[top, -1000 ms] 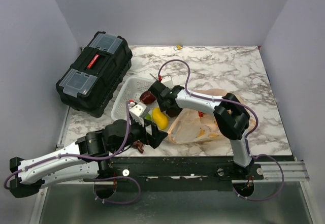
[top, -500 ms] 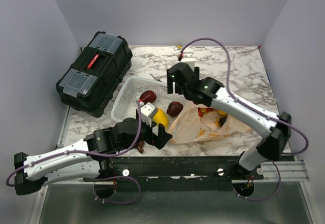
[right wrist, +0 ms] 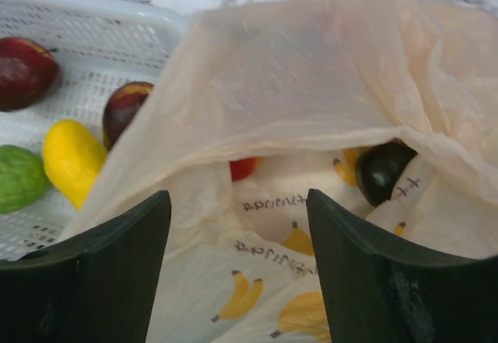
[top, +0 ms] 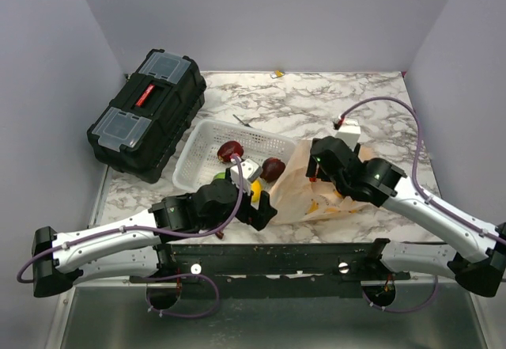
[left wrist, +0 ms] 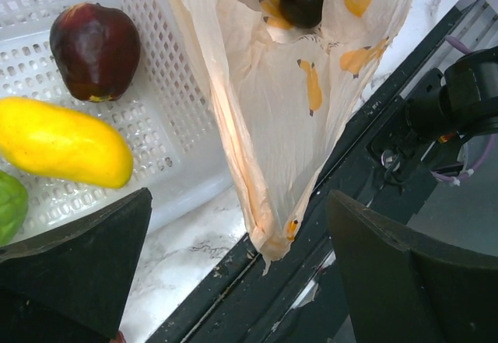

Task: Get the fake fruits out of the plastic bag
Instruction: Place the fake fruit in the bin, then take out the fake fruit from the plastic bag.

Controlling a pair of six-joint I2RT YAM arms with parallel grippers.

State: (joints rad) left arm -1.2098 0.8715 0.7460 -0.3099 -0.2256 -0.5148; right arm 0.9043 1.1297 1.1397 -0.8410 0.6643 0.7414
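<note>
The pale peach plastic bag (top: 294,195) lies right of the white basket (top: 199,134), mouth toward the right arm. My right gripper (top: 320,168) is open above the bag's mouth (right wrist: 311,86); inside show a dark purple fruit (right wrist: 385,170) and a red one (right wrist: 243,167). My left gripper (top: 261,206) is open and empty, its fingers (left wrist: 70,273) either side of the bag's near corner (left wrist: 272,238) without touching. In the basket lie a red apple (top: 230,150), a dark red fruit (top: 273,168), a yellow fruit (left wrist: 62,142) and a green one (right wrist: 19,178).
A black toolbox (top: 146,115) stands at the back left beside the basket. A small green item (top: 243,121) lies behind the basket. The black rail (left wrist: 373,125) runs along the table's near edge just under the bag's corner.
My right gripper left the basket, rose and moved right over the bag's mouth. My left gripper moved right toward the bag's near corner.
</note>
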